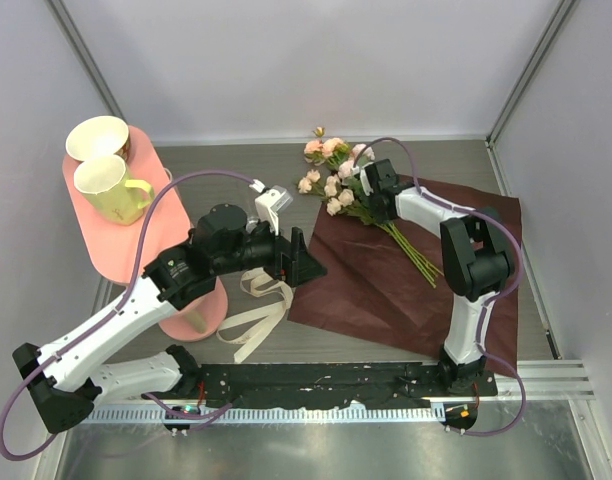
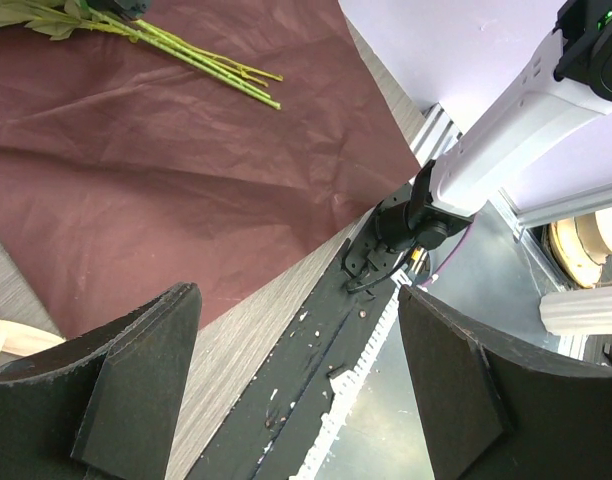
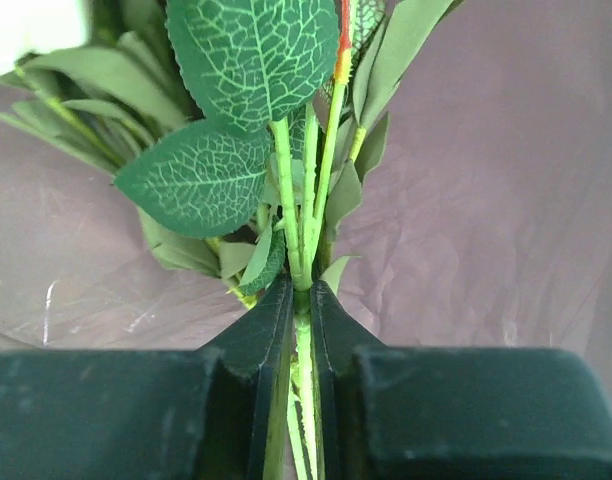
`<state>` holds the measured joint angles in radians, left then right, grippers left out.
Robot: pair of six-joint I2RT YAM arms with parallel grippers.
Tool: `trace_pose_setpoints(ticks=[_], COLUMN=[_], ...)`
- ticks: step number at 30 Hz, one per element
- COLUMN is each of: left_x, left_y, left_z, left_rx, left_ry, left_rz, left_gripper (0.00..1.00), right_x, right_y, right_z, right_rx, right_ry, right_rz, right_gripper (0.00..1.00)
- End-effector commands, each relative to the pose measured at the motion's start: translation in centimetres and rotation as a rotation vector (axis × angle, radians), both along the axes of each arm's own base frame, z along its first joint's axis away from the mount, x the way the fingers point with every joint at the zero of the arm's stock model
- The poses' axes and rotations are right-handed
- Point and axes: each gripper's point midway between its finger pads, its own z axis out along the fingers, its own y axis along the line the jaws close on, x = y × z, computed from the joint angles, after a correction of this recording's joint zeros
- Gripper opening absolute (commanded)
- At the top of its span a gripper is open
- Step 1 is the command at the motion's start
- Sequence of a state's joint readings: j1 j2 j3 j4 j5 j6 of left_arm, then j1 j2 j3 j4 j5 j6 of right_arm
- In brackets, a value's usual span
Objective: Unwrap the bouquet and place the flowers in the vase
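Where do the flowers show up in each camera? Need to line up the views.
Top external: flowers upper centre, blooms past the far edge of the dark red paper, stems lying on it.
Left wrist: flowers top left, stems and leaves only, on the paper.
Right wrist: flowers centre, stems pinched by the right gripper.
Shared landmark: the dark red paper, under the stems in all three.

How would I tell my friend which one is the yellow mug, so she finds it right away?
Look at the left side for the long pink tray. Two cups stand at its far end, and the mug is the nearer one. It is yellow-green with a handle sticking out, while the cup behind it is cream.
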<state>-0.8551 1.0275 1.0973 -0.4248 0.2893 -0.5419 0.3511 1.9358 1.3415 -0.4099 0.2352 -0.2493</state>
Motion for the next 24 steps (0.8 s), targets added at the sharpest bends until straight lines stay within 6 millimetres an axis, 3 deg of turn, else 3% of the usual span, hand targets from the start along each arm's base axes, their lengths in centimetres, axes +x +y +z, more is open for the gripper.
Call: trace_pose_setpoints(ticks=[1, 7, 14, 19, 24], left_x=[-0.2, -0.1, -0.3, -0.8, -1.2], left_y=[-0.2, -0.6, -1.0, -1.7, -3.0], left_z=[0.5, 0.1, -0.3, 0.3, 2.1], left_rx=[-0.015, -0.013, -0.02, -0.053, -0.108], left_ry=[-0.013, -0.003, 0.016, 0.052, 0.088], left_rz=[-0.019, -0.032, -0.048, -0.077, -0.128], left_gripper=[0.84, 0.84, 0.84, 0.84, 0.79], right_x=[0.9, 0.6, 1.5, 1.4, -2.1], right_y=[1.3, 0.6, 0.0, 2.3, 7.3], right_z=[3.7, 6.4, 12.3, 17.7, 21.8], right_rx=[-0.012, -0.136, -0.117, 0.132, 0.57], right_ry=[-0.125, -0.208, -0.357, -0.446, -0.454], right_rz=[0.027, 0.001, -0.064, -0.156, -0.107], right_gripper=[0.1, 0.02, 0.01, 0.01, 0.01])
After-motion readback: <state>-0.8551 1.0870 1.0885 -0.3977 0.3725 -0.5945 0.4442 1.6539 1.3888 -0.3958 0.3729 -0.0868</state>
